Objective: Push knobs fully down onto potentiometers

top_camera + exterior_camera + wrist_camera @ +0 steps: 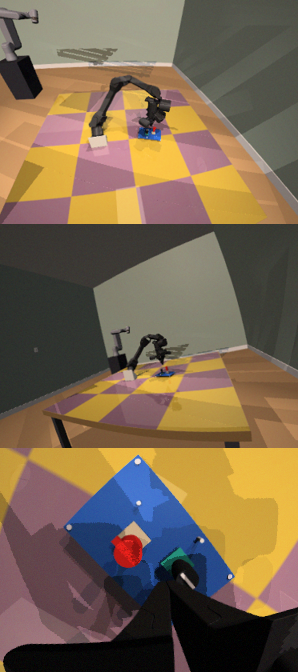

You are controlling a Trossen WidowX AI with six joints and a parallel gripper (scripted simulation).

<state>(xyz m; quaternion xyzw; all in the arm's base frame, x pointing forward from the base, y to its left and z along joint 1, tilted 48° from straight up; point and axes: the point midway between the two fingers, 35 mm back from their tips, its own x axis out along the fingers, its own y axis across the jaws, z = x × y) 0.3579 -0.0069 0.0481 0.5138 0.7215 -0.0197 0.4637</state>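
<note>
The blue circuit board (158, 138) (100, 513) stands on the table. A red knob (128, 552) (155, 129) (167, 368) sits over a tan potentiometer (136, 532), partly covering it. A black knob (183, 569) with a white line is over a green potentiometer (175, 557). In the wrist view both knobs look offset from their bases; how far down each sits cannot be told. My gripper (165, 588) (162, 363) is shut and empty, its tips together beside the black knob in the wrist view. Whether the tips touch that knob is unclear.
Pale round pegs show at the board's corners, with a small post (201, 540) near the green potentiometer. The arm's white base (98, 142) (130, 375) is left of the board. Another grey arm stands on a black pedestal (21, 78) beyond the table.
</note>
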